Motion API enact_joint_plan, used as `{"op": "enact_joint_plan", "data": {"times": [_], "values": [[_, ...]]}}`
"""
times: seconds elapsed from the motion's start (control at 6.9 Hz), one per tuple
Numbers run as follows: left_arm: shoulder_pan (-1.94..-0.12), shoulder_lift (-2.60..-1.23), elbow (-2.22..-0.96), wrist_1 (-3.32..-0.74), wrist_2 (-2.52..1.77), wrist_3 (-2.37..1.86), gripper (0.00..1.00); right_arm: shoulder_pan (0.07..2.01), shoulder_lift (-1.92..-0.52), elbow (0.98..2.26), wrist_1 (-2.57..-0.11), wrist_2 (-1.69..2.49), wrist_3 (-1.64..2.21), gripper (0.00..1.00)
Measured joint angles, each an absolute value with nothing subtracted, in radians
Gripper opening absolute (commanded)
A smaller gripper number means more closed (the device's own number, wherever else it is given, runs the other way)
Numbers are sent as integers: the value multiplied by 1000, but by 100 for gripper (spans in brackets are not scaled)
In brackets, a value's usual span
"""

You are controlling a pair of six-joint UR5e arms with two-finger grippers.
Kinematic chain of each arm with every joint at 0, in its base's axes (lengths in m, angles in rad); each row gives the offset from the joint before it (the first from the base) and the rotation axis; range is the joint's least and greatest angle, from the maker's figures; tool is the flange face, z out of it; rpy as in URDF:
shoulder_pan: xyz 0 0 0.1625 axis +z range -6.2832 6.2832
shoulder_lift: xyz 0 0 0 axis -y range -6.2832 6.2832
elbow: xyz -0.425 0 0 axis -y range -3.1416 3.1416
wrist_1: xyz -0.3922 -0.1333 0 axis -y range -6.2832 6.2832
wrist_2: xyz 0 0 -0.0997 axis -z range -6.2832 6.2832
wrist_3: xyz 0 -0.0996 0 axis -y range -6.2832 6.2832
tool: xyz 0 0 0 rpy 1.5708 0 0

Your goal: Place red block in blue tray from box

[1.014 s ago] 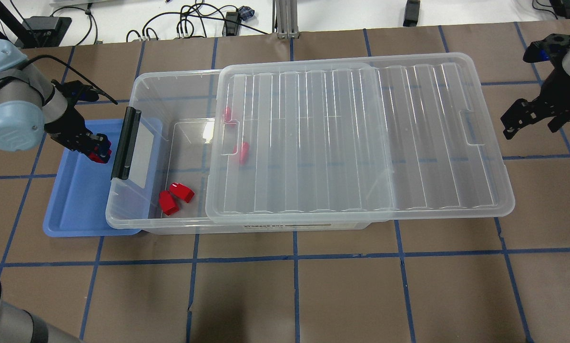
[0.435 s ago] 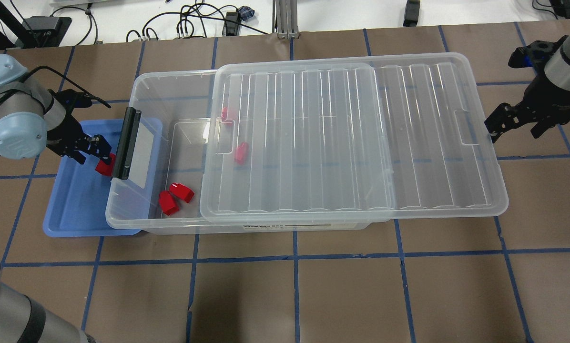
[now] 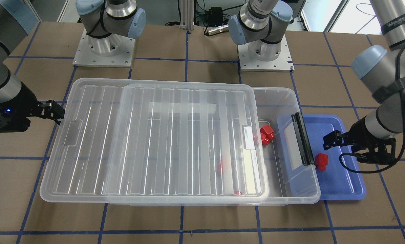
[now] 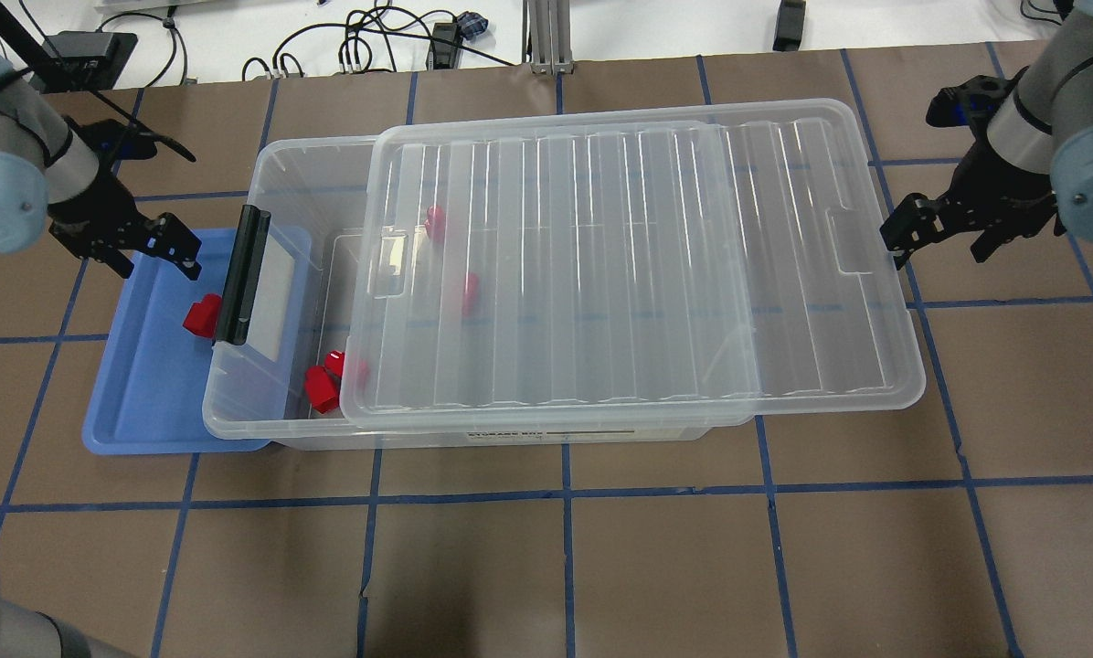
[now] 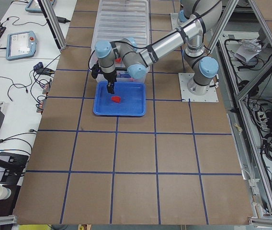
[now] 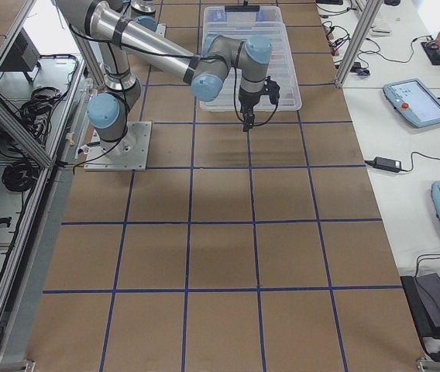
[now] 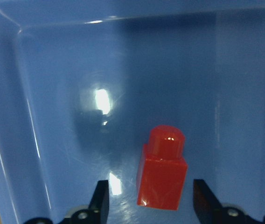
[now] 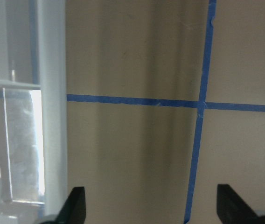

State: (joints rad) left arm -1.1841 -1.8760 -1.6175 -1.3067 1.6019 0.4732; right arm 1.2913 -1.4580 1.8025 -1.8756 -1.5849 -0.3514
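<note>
A red block (image 4: 202,315) lies loose on the floor of the blue tray (image 4: 144,402), close to the box's black latch (image 4: 240,274). My left gripper (image 4: 158,260) hovers open just above it; in the left wrist view the block (image 7: 163,168) sits between the spread fingertips (image 7: 100,200), untouched. The clear box (image 4: 272,183) holds more red blocks: two in the uncovered end (image 4: 320,388) and two under the lid (image 4: 469,291). My right gripper (image 4: 939,239) is open and empty at the right edge of the ribbed lid (image 4: 601,265).
The box's latch end overlaps the blue tray's right side. The lid overhangs the box on the right. Brown table with blue tape lines (image 4: 565,493) lies in front. Both arm bases (image 3: 102,51) stand behind the box.
My left gripper has opened, dropped the red block into the blue tray and drawn back up. My right gripper has come in against the lid, and the lid has slid left over the box.
</note>
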Motion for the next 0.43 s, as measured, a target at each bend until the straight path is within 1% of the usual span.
{"op": "enact_joint_plan", "data": {"times": [0.14, 0.43], "values": [[-1229, -1846, -1552, -1415, 1608, 411, 100, 1335, -1460, 1801, -1878, -1585, -315, 100], [-1352, -1770, -1500, -1539, 1610, 228, 100, 1420, -1460, 1800, -1916, -1588, -231, 100]]}}
